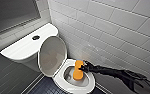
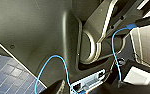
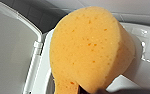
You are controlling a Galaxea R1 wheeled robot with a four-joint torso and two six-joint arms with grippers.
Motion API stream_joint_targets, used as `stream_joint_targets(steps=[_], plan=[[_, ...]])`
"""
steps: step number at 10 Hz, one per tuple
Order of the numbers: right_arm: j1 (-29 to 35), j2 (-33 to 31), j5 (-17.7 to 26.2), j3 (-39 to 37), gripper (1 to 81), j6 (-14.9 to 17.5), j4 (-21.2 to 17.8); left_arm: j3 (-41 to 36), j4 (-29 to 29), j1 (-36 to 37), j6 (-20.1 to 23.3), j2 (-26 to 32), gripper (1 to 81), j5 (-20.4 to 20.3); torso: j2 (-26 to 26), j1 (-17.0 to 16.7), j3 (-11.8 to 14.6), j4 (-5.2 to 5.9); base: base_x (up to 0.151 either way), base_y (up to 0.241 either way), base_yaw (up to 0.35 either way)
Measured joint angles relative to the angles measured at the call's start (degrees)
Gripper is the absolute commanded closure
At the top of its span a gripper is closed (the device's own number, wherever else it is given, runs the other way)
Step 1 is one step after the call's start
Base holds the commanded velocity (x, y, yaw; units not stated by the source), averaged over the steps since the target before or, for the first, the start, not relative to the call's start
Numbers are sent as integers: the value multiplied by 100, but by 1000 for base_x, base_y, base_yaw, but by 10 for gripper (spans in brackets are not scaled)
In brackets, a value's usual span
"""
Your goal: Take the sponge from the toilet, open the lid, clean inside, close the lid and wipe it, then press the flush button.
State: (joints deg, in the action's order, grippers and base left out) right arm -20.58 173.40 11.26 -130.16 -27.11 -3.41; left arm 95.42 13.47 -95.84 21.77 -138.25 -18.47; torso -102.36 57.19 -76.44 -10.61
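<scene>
Right gripper (image 1: 84,67) is clamping the sponge (image 1: 77,72) by its narrow middle, reaching in from the wall side of the toilet (image 1: 28,58). The sponge is hanging over the open bowl (image 1: 87,84), lower end dipping inside. Its long axis is running from the far rim down toward the water, and the block is sitting just lid-side of the fingers. In the right wrist view the sponge (image 3: 91,50) is looming large, white rim just behind it. The lid (image 1: 51,55) is standing upright against the tank, near the sponge but apart from it, so it is probably not blocking a scrub inside. The tiled wall (image 1: 111,27) is crowding the right arm closely, likely the tight side. The flush button (image 1: 36,37) is sitting on the tank top (image 1: 21,50), well apart behind the lid. The left wrist view is facing the robot's own dark body and a blue cable (image 2: 47,65), so the right arm is judged nearer.
</scene>
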Motion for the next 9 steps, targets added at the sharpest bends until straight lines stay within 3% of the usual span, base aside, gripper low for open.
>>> stream_joint_targets(steps=[4,9], plan=[[-295,-433,-265,356,811,5,6,0,0,-66,-2,-2,10,-35,0,0,0,0,0,0,0],[-535,-1780,-457,1833,811,-43,4,-2,-9,-68,5,-39,10,-44,0,0,0,0,0,0,0]])
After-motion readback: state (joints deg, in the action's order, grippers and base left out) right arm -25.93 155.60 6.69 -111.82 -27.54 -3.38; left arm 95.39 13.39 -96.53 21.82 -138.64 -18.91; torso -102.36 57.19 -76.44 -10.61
